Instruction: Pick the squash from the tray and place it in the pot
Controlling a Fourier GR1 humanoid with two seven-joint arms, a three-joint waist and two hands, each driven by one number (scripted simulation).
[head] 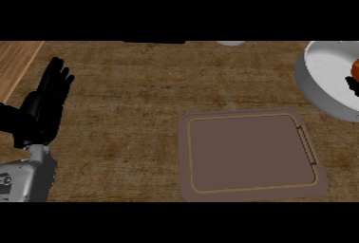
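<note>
We log the tray [184,161] bare and the squash [355,70] inside the rim of the pot [326,66], right hand [352,86] just beside it — grip we cannot tell — so only letting go seems left; left hand [45,102] rests spread at the left of the counter [126,95]

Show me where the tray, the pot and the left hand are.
tray [249,156], head view, its bare floor.
pot [308,85], head view, its grey left wall.
left hand [43,111], head view, middle of the hand.
</note>
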